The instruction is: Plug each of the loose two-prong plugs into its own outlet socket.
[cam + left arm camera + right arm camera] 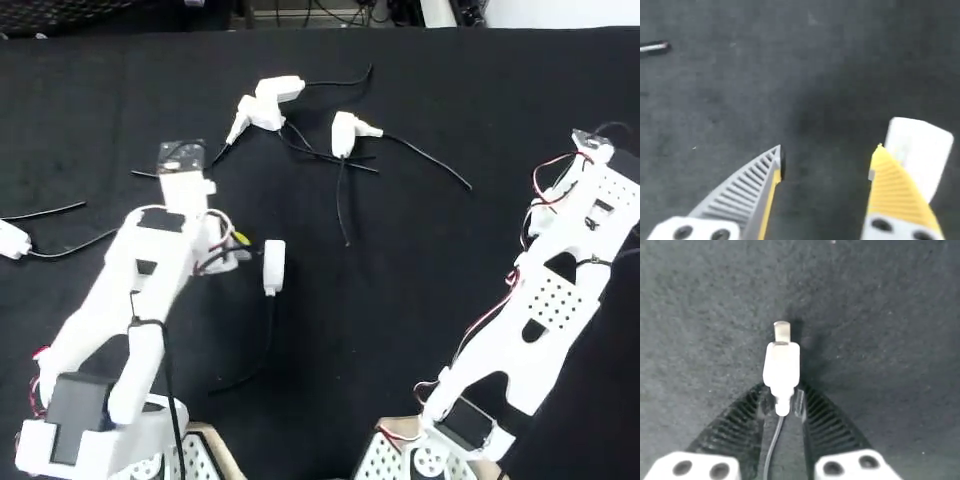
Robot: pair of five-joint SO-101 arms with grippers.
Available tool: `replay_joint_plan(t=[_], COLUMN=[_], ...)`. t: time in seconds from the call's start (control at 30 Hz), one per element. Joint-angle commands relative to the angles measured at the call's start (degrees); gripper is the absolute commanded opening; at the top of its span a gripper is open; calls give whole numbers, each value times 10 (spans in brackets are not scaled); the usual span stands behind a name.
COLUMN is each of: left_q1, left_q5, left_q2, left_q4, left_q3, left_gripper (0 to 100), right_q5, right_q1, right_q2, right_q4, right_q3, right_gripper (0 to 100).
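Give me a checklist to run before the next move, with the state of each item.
1. The right gripper is shut on a plug: ok.
2. The metal prong points away from that gripper, unobstructed: ok.
3. The left gripper is open, holding nothing: ok.
4. The white block sits between the left gripper's fingers: not ok; it lies outside the yellow finger.
5. The far cables are untangled: not ok; they cross.
6. The white block is a socket: cannot tell.

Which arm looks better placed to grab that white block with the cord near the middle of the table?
Left, likely. The left hand is open right beside the white block; the right hand is shut on a plug.
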Motion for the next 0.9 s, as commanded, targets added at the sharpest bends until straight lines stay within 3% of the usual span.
replay_joint_plan(t=[0.0,0.17,0.4,0.5,0.7,0.87], left_q1=[-44,-56,95,121,126,81], left_q5=[-9,-9,11,12,6,-13], left_q2=[0,-6,-67,-97,-34,66], left_q4=[-6,-6,19,16,-58,-40], left_q3=[0,-10,-21,-20,11,-35], left_gripper=[286,286,286,287,289,289], right_q5=[-5,-5,-5,-4,-3,-4], right_q1=[-25,-25,-25,-25,-25,-25], right_q2=[7,7,17,36,67,80], right_q4=[9,9,9,8,-5,-9], right_q3=[27,27,24,22,21,21], right_gripper=[12,12,12,12,12,12])
